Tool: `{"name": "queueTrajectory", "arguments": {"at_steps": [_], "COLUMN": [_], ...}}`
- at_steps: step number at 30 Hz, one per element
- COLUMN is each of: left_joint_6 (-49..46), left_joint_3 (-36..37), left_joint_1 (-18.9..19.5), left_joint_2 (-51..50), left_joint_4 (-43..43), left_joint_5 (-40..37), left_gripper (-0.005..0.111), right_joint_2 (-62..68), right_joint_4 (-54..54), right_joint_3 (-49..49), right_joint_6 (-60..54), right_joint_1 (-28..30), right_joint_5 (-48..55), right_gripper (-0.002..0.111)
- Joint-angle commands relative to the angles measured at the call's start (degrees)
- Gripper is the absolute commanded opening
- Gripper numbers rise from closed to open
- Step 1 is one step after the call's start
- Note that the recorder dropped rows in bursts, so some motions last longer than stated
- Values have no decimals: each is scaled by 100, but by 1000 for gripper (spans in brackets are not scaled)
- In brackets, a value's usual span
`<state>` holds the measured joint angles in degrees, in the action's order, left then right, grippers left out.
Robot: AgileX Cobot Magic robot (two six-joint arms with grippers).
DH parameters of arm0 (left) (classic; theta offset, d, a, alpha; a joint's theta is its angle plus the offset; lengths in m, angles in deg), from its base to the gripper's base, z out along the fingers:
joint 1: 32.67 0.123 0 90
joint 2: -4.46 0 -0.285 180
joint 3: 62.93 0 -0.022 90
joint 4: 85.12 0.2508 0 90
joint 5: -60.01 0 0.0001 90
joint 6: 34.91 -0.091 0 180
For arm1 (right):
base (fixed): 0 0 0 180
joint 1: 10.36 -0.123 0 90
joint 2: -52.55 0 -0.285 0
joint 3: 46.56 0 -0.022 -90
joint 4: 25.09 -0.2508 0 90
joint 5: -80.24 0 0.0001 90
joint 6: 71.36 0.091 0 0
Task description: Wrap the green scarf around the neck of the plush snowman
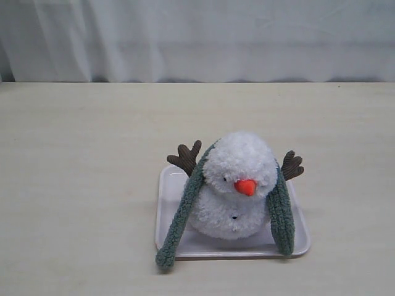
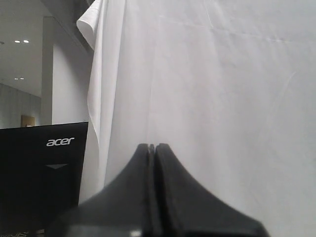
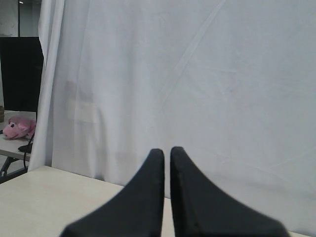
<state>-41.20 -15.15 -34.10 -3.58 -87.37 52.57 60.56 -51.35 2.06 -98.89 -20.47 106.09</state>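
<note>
1. Green scarf: draped over the back of the snowman's neck, both ends hanging loose down the front and not crossed. From the snowman, the 7 o'clock end spills over the tray rim onto the counter. The 5 o'clock end lies on the tray.
   Risk: pulling one end alone likely drags the whole strip off the neck.
2. Plush snowman: sits on the tray, head tipped forward, orange nose low.
   Risk: light and soft, so a sideways tug may topple it or slide the tray.
3. Brown arms: at 10 and 2 o'clock, just behind the scarf.
   Risk: the fabric may snag on them.
4. Left end effector: jaws pressed together, empty, facing the white curtain.
5. Right end effector: closed to a thin slit, empty.
   Risk: both must open before any grasp.
</note>
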Motion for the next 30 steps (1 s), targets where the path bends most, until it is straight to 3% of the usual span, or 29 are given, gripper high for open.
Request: {"name": "queueTrajectory", "arguments": {"at_steps": [1, 30], "left_joint_6": [39, 39], "left_joint_3": [134, 2316], "left_joint_1": [10, 10], "left_joint_2": [25, 25], "left_joint_4": [11, 11], "left_joint_5": [115, 200], "left_gripper": [0, 0], "right_joint_2": [-22, -22], "right_joint_4": [-6, -6], "right_joint_3": [28, 28], "right_joint_6": [14, 14], "right_joint_1": [-5, -5], "right_joint_5": [-28, -28], "right_gripper": [4, 4]}}
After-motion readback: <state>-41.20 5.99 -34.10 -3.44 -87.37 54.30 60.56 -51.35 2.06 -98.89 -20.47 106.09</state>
